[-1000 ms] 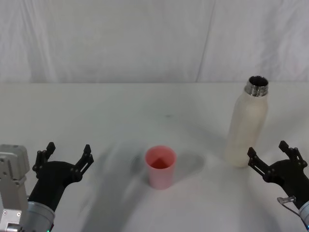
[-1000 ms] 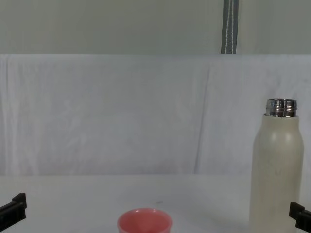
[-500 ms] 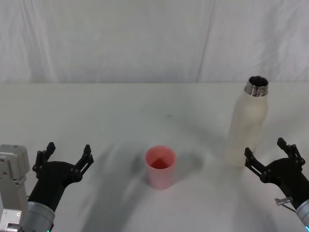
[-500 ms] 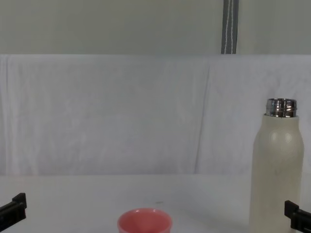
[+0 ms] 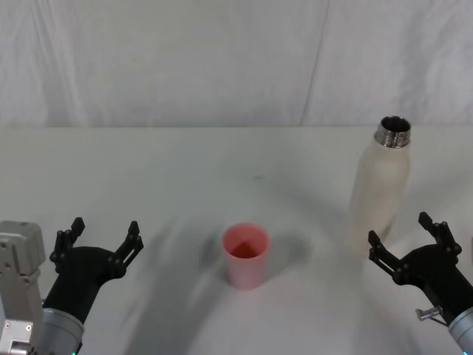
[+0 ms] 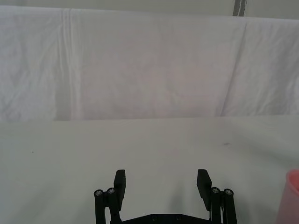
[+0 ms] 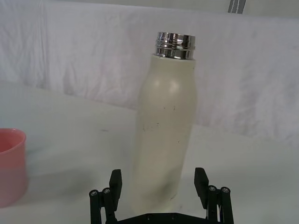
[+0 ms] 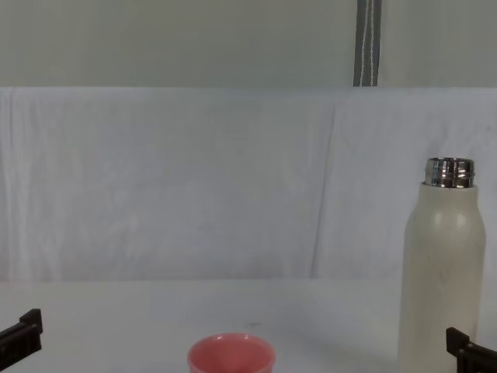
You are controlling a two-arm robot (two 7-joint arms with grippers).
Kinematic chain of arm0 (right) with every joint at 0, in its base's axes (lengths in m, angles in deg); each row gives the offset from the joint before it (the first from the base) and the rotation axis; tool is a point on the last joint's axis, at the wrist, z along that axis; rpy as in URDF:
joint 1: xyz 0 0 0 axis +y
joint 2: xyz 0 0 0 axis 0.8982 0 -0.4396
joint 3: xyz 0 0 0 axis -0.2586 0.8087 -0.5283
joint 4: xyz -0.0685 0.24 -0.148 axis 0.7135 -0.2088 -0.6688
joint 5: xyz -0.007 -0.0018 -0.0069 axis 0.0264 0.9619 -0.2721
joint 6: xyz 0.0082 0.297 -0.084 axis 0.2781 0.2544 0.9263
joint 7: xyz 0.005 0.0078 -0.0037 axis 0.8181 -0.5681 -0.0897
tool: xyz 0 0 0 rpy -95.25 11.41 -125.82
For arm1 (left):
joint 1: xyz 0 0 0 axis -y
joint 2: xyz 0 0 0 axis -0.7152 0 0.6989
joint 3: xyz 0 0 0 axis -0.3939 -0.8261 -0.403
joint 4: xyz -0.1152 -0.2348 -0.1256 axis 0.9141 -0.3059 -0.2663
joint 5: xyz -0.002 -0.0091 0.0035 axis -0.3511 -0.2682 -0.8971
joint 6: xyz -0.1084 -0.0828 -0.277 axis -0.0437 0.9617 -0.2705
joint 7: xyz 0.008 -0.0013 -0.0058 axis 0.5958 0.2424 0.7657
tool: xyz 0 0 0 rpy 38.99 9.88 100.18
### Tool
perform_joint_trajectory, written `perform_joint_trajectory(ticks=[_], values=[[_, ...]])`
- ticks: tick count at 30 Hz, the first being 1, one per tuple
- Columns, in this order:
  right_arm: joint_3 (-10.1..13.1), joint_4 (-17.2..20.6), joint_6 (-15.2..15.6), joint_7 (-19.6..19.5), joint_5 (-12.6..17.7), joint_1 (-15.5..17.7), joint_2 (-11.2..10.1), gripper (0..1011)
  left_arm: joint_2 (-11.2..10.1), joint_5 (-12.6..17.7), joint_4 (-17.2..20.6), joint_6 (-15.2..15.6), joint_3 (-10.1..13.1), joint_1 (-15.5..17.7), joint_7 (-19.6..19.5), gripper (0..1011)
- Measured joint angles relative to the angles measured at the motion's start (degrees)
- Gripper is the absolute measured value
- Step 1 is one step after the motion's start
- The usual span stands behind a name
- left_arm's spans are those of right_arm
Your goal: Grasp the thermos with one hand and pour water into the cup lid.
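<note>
The thermos [image 5: 378, 194] [image 7: 164, 126] [image 8: 440, 272] stands upright at the right of the table, cream-white with an open shiny steel neck. The pink cup lid [image 5: 246, 255] [image 8: 231, 354] [image 7: 10, 165] stands upright near the table's middle, left of the thermos. My right gripper [image 5: 401, 237] [image 7: 159, 183] is open just in front of the thermos base, its fingers apart and nothing between them. My left gripper [image 5: 103, 238] [image 6: 161, 181] is open at the front left, well left of the cup lid, holding nothing.
A white cloth covers the table [image 5: 185, 170] and hangs as a backdrop behind it. A grey vertical pole [image 8: 366, 43] rises behind the backdrop.
My right gripper has moved left and turned slightly, closing in on the thermos base. The left gripper, cup lid and thermos have stayed put.
</note>
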Motion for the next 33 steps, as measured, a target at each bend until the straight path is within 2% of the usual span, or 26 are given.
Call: perform_joint_trajectory(ticks=[13,33], values=[[0.3,0.0,0.0,0.9,0.8,0.4,1.1,1001,0.0,0.0,0.0,0.0,0.0,0.0,0.0,1001],[-0.9,-0.5,0.6,1.2,0.7,0.0,1.6,1001,0.0,0.0,0.0,0.0,0.0,0.0,0.0,1001]])
